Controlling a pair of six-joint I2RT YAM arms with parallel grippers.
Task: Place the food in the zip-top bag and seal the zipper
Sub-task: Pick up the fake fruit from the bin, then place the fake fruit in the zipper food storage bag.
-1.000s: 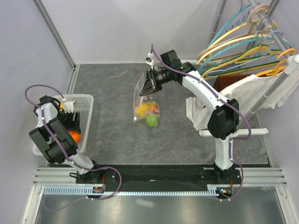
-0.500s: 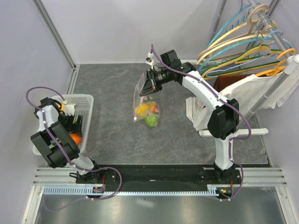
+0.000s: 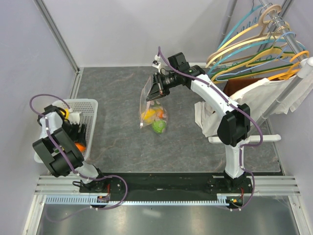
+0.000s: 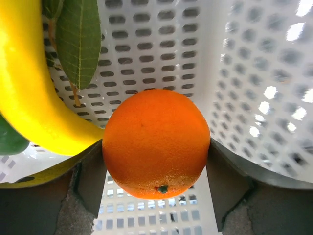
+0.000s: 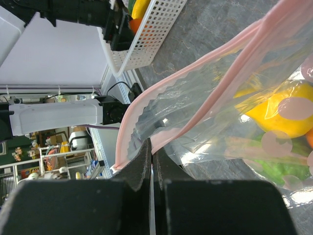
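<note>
The clear dotted zip-top bag (image 3: 149,98) hangs from my right gripper (image 3: 153,92), its bottom resting on the table. My right gripper (image 5: 151,147) is shut on the bag's rim at the pink zipper (image 5: 195,68), which gapes apart. Inside the bag lie yellow (image 5: 279,112), orange and green food (image 3: 159,126). My left gripper (image 3: 77,131) reaches down into the white basket (image 3: 91,105). An orange (image 4: 155,142) sits between its fingers (image 4: 93,176), touching both. A yellow fruit (image 4: 29,98) with a green leaf (image 4: 78,39) lies beside it.
Coloured hangers (image 3: 254,44) hang on a rail at the back right, with white cloth (image 3: 203,117) draped below beside the right arm. The basket's mesh wall (image 4: 244,73) stands close to the right of the left gripper. A wall runs along the left.
My left gripper has shifted a little sideways in the basket and its jaws have narrowed round the orange. The right arm and the bag have not moved.
</note>
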